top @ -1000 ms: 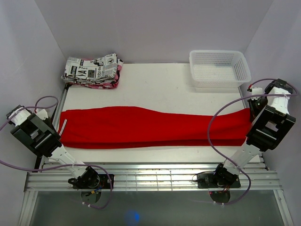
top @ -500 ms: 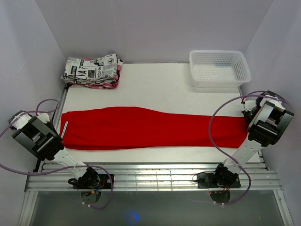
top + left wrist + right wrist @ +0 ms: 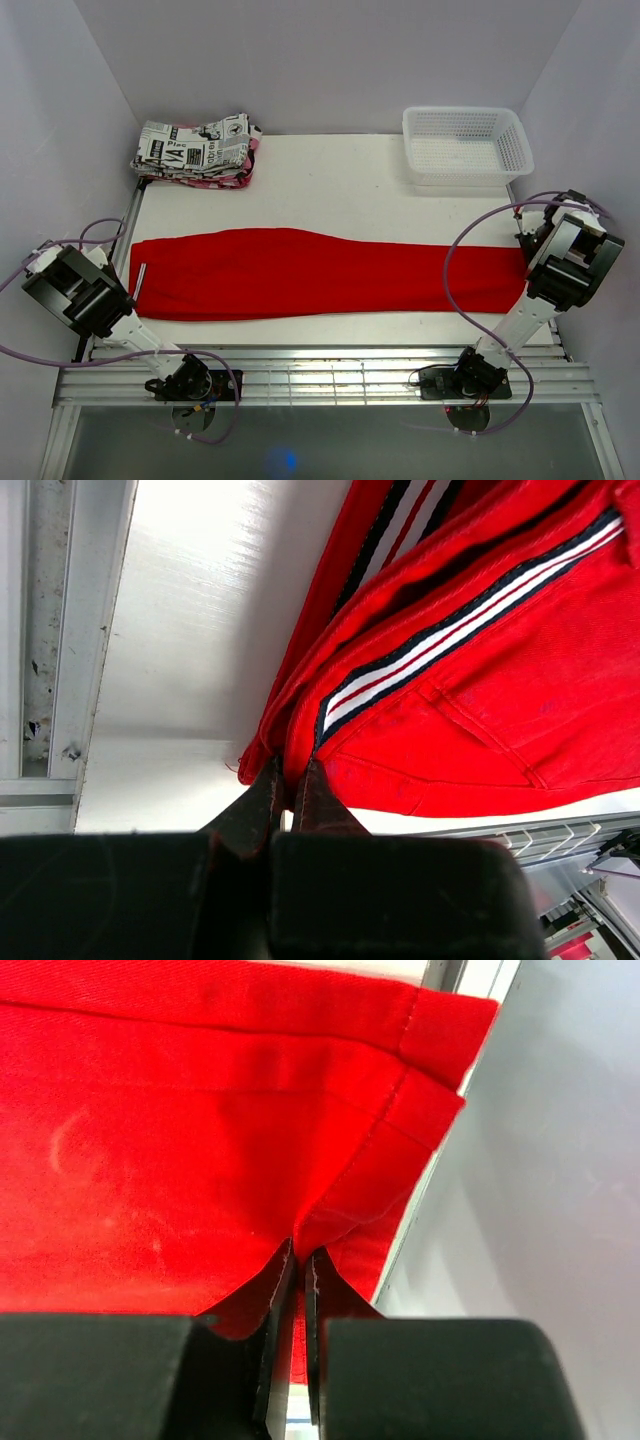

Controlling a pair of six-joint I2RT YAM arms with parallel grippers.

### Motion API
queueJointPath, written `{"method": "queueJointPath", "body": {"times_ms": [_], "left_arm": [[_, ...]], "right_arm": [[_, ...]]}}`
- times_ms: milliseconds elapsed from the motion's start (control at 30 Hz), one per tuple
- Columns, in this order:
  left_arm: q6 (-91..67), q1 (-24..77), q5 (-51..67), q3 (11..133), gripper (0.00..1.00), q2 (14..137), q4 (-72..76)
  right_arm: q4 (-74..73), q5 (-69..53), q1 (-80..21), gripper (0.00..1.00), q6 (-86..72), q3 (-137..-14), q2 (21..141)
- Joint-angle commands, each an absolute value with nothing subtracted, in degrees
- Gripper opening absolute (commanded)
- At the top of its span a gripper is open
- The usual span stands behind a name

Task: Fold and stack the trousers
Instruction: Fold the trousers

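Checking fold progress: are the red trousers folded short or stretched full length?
Stretched out: the trousers run across the table between the left gripper and right gripper, both shut on the ends.

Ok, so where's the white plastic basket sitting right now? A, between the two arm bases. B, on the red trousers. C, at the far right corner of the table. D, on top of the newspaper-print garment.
C: the white basket stands at the far right corner of the table, apart from the trousers.

trousers (image 3: pixel 300 272) right end hidden behind right arm (image 3: pixel 562 268)
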State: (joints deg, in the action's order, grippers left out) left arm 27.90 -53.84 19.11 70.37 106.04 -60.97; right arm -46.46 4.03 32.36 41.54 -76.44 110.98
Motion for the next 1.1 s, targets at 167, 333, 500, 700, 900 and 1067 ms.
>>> {"method": "queueJointPath", "body": {"times_ms": [167,333,500,700,900,1067], "left_arm": [[29.09,-54.84,14.68,68.82,0.00,105.55,-52.91],[27.42,-56.16,13.71,70.31,0.00,108.36,-52.73],[26.81,-56.42,13.80,71.28,0.00,109.51,-53.00],[26.89,-56.43,13.80,71.10,0.00,109.25,-53.44],[26.89,-56.69,12.40,71.01,0.00,109.42,-53.09],[28.91,-57.65,10.72,75.22,0.00,110.65,-53.00]], "right_arm": [[-54.92,0.44,32.87,0.08,42.45,-95.48,107.40],[-58.19,-0.80,33.31,0.08,44.73,-105.39,108.64],[-46.61,4.92,33.40,0.08,46.06,-85.31,108.54],[-39.21,9.57,33.31,0.08,43.24,-77.35,112.58],[-39.81,9.67,33.14,0.08,40.96,-79.80,115.92],[-44.02,7.65,32.70,0.08,42.80,-77.45,113.12]]}}
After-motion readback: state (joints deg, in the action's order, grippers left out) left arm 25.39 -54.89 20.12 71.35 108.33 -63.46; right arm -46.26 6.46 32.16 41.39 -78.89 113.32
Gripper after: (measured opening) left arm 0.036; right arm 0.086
